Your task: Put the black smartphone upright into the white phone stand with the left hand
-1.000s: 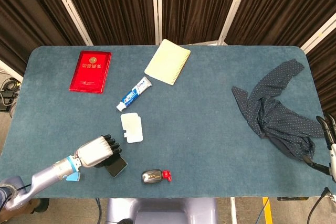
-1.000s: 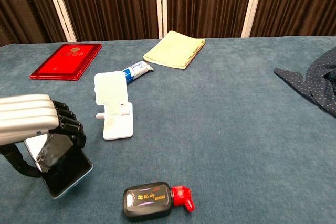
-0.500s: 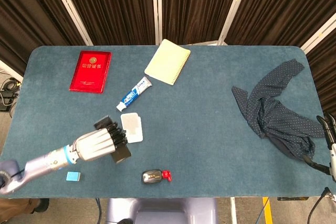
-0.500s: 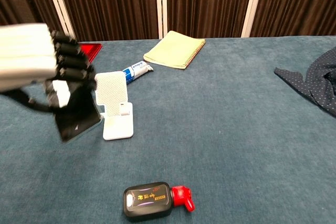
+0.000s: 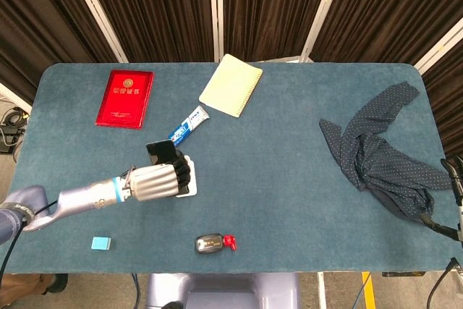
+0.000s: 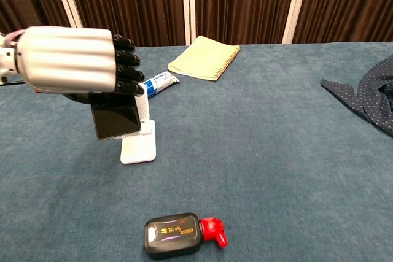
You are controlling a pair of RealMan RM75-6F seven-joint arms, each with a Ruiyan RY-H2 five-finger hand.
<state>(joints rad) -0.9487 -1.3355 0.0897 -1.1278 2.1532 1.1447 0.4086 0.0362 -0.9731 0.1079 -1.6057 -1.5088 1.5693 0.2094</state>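
My left hand point(image 5: 155, 181) point(image 6: 77, 61) grips the black smartphone point(image 5: 160, 153) point(image 6: 115, 121), holding it upright above the table. The phone hangs directly in front of the white phone stand point(image 6: 138, 149) point(image 5: 187, 187), covering most of its back plate in the chest view. Whether the phone touches the stand's ledge I cannot tell. Only the stand's base and a strip of its plate show beside the fingers. At the far right edge of the head view, a sliver of my right hand point(image 5: 456, 179) shows; its fingers are not readable.
A black ink bottle with a red cap point(image 6: 178, 234) point(image 5: 213, 242) lies near the front edge. A toothpaste tube point(image 5: 187, 127), red booklet point(image 5: 125, 98) and yellow notebook point(image 5: 231, 85) lie behind the stand. A dark dotted cloth point(image 5: 380, 151) lies right. A small blue block point(image 5: 100, 243) sits front left.
My left hand has lifted the phone off the table, carried it back and to the right, and turned it upright in front of the stand.
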